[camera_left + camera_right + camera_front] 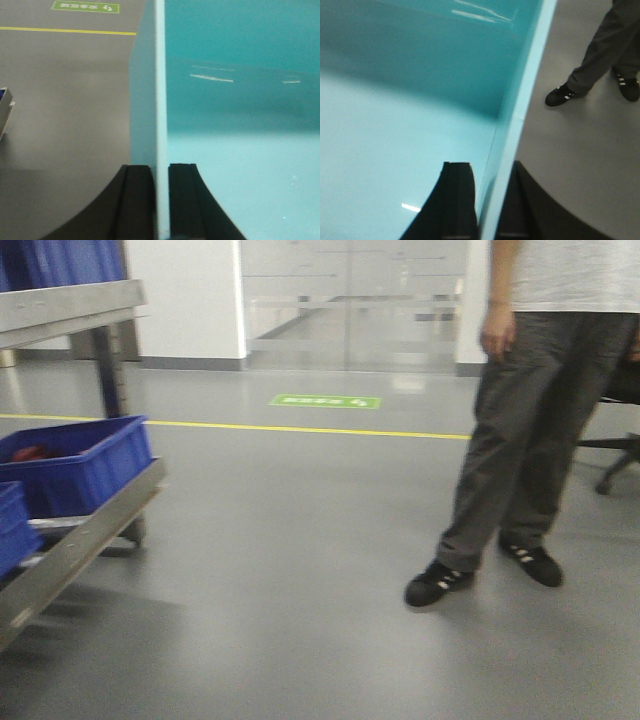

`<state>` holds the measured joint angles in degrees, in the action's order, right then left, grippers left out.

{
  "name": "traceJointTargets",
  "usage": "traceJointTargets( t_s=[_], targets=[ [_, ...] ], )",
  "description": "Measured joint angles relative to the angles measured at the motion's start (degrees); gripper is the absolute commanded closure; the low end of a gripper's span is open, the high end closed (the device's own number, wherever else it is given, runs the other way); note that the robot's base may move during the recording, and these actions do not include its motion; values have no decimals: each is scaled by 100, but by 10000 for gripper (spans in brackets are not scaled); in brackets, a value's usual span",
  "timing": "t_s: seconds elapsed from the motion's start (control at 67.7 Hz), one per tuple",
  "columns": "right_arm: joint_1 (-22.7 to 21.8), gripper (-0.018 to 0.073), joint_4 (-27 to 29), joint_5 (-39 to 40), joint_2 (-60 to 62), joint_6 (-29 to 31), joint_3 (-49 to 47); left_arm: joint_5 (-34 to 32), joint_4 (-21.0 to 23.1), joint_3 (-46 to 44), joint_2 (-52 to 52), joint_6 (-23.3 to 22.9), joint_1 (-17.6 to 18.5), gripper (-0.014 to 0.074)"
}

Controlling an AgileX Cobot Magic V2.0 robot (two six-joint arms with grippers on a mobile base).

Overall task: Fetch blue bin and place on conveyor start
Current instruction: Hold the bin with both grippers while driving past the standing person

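Pinching opposite walls of the blue bin (240,125), the left gripper (161,200) and right gripper (487,200) hold it over grey floor (300,590) near a standing person (530,410)

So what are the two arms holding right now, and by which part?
The blue bin, held by both: the left gripper clamps its left wall between the fingers, and the right gripper clamps its right wall.
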<state>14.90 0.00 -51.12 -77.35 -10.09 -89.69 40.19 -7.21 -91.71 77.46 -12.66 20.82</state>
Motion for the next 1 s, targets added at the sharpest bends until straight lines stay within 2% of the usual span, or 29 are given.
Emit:
traceJointTargets(
  t_s=[1.005],
  targets=[
    [0,711,0,-23,10,-11,0,-12,-24,0,0,0,0,708]
  ],
)
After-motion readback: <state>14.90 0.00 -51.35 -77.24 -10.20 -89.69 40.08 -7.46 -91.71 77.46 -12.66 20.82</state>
